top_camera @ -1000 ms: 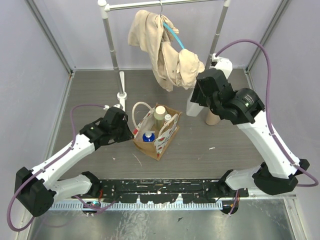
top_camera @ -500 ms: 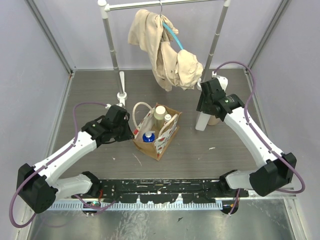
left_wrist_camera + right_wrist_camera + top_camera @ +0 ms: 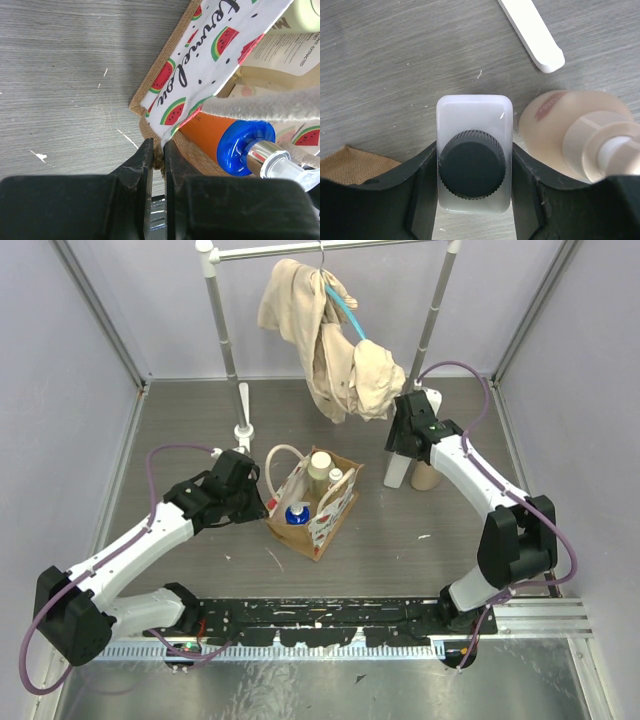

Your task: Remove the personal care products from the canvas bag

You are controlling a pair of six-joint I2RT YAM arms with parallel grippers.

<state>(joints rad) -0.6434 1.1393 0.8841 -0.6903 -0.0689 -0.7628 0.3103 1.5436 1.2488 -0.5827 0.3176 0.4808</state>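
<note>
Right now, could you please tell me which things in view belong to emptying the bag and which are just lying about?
Job in hand: canvas bag, pinched by left gripper; blue-capped bottle inside it; white bottle in right gripper; peach pump bottle beside it.
Lying about: clothes rack; beige garment hanging on it.

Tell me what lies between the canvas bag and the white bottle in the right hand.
Nothing: in the top view, only bare grey table separates the canvas bag from the white bottle.
</note>
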